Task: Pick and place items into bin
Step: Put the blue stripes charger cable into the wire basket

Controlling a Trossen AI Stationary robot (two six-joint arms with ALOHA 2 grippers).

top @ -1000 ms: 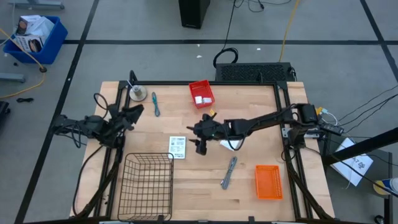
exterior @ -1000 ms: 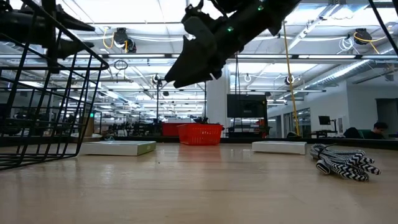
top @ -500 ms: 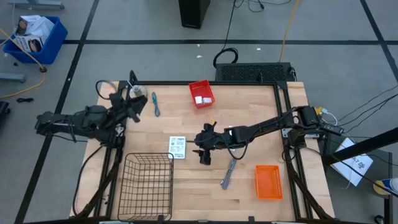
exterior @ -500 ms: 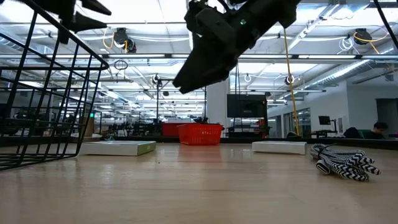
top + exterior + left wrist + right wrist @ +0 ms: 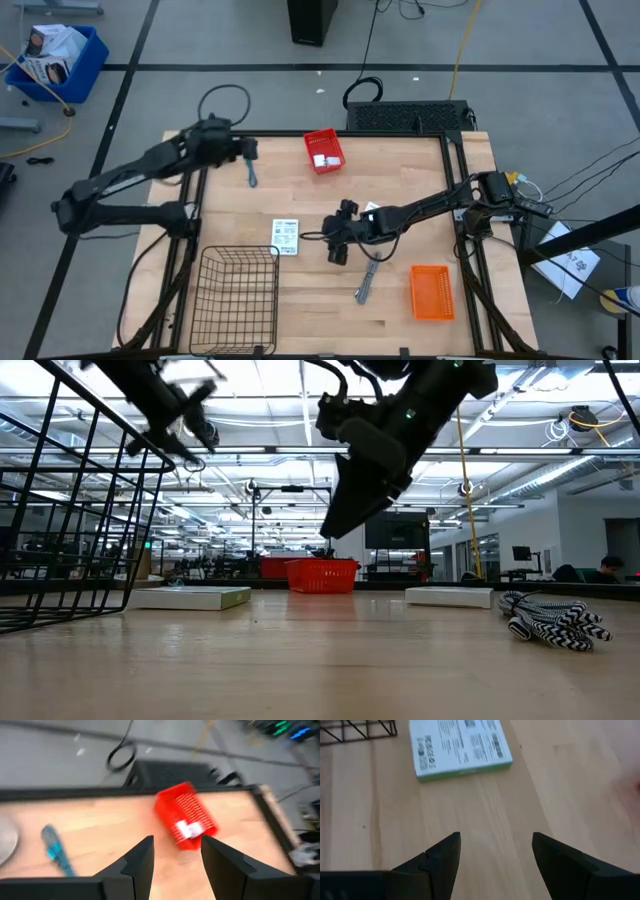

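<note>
Both grippers are open and hold nothing. My left gripper (image 5: 248,150) (image 5: 175,862) hovers over the table's far left part. The teal cord bundle lies just near of it. The small red bin (image 5: 323,150) (image 5: 185,815) holding white blocks (image 5: 187,829) stands to its right. My right gripper (image 5: 337,252) (image 5: 495,850) (image 5: 345,520) hangs above bare wood at mid-table, right of a flat white printed packet (image 5: 286,236) (image 5: 460,745). A grey striped cord bundle lies near-right of it. A second packet (image 5: 370,210) shows partly under the right arm.
A black wire basket (image 5: 237,300) (image 5: 70,510) stands at the near left, and an orange bin (image 5: 432,292) at the near right. The edge of a round silver disc (image 5: 5,840) shows beside the teal cord bundle. The striped cord bundle (image 5: 555,622) lies on the table's right part.
My left arm has swung from the table's left edge toward the far edge, reaching out over the far left corner beside the teal cord bundle. My right gripper has moved toward the near edge and slightly right, away from the packet. Nothing on the table has moved.
</note>
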